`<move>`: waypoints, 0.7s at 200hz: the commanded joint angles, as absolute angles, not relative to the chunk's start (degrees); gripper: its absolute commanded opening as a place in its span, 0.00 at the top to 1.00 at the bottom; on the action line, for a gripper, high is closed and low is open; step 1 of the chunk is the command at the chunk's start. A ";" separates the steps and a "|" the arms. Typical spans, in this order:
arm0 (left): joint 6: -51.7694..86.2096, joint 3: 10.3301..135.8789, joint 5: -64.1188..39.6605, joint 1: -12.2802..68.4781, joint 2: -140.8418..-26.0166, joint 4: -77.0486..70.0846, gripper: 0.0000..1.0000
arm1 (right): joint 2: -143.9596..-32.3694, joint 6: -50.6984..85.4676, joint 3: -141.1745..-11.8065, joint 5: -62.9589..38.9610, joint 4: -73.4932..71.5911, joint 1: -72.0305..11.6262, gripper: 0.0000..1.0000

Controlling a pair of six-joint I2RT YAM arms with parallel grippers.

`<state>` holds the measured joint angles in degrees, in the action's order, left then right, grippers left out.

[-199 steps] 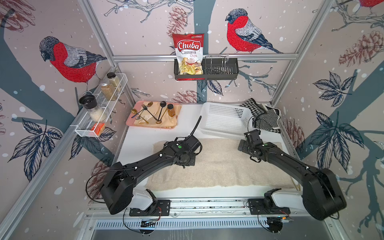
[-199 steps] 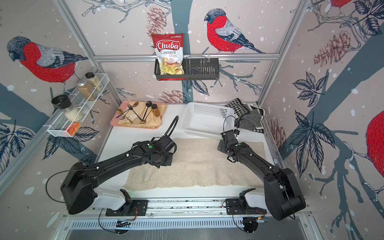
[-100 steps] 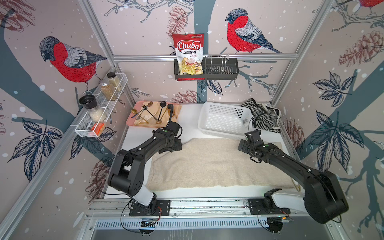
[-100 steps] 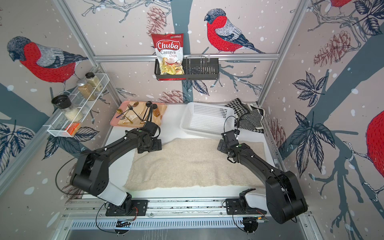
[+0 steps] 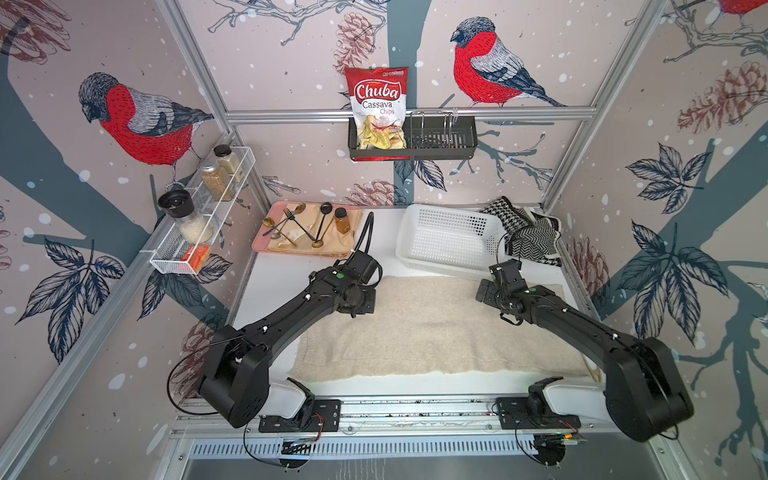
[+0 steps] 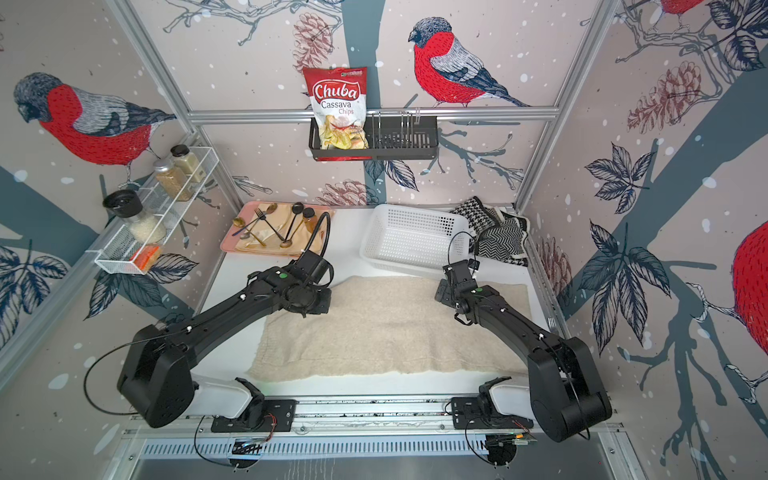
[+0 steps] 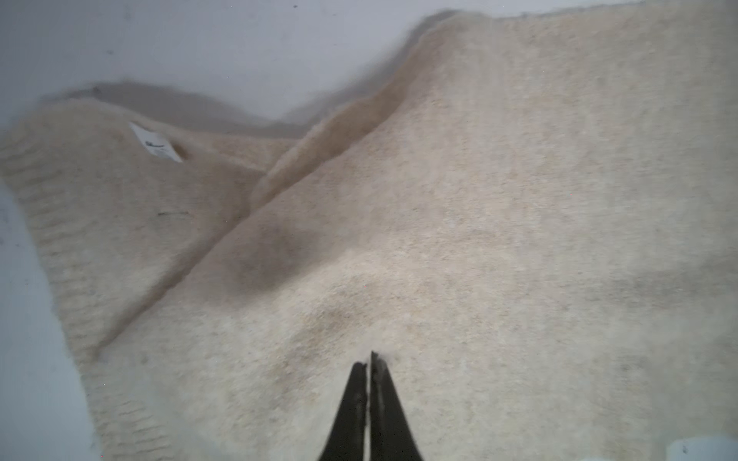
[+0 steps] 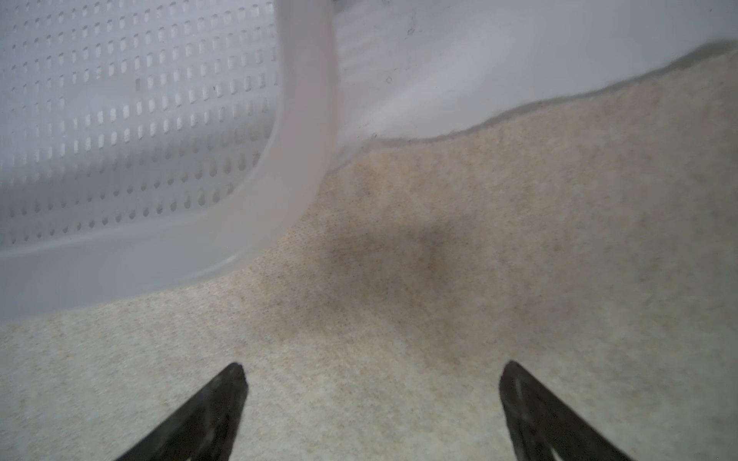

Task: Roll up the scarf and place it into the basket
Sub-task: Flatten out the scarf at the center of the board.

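Observation:
The cream woolly scarf [image 5: 436, 328] [image 6: 395, 328] lies spread flat across the white table. The white perforated basket [image 5: 440, 266] [image 6: 399, 266] stands empty behind it, its front rim touching the scarf's far edge. My left gripper [image 5: 365, 303] [image 7: 369, 359] hovers over the scarf's far left part, jaws nearly shut with nothing between them; a folded-over corner with a white label [image 7: 155, 147] lies just beyond. My right gripper [image 5: 484, 291] [image 8: 371, 375] hovers open over the scarf [image 8: 479, 279] beside the basket's corner [image 8: 303, 119], nothing between its fingers.
A pink tray [image 5: 266, 245] with cutlery and a small bottle sits at the back left. Black-and-white patterned cloths [image 5: 528, 232] lie at the back right, behind the basket. A white wire rack [image 5: 199, 224] with jars hangs on the left wall, and a black caddy [image 5: 436, 143] with a chips bag on the back wall.
My left gripper swung left toward the tray, opened, then came back right above the scarf's far left part and closed. The right arm has not moved.

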<state>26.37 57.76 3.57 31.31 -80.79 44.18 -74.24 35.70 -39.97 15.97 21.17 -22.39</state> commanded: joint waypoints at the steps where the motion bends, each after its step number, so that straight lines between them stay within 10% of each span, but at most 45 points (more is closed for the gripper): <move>1: 25.39 55.80 5.64 26.34 -82.25 43.24 0.03 | -74.40 34.78 -40.42 15.64 20.20 -22.56 0.00; 49: 17.15 57.66 1.39 17.68 -94.57 38.47 0.07 | -73.96 34.41 -40.42 16.52 20.62 -22.12 0.00; 56: 16.47 58.85 -1.14 17.74 -95.66 38.70 0.27 | -74.07 34.36 -40.41 16.46 20.57 -21.98 0.00; 65: 16.35 58.32 -4.66 18.23 -94.76 37.52 1.00 | -74.17 34.20 -40.35 16.44 20.48 -21.81 0.00; 140: 32.01 57.98 5.17 39.37 -81.00 50.76 1.00 | -77.03 34.28 -40.43 15.21 18.64 -21.44 0.00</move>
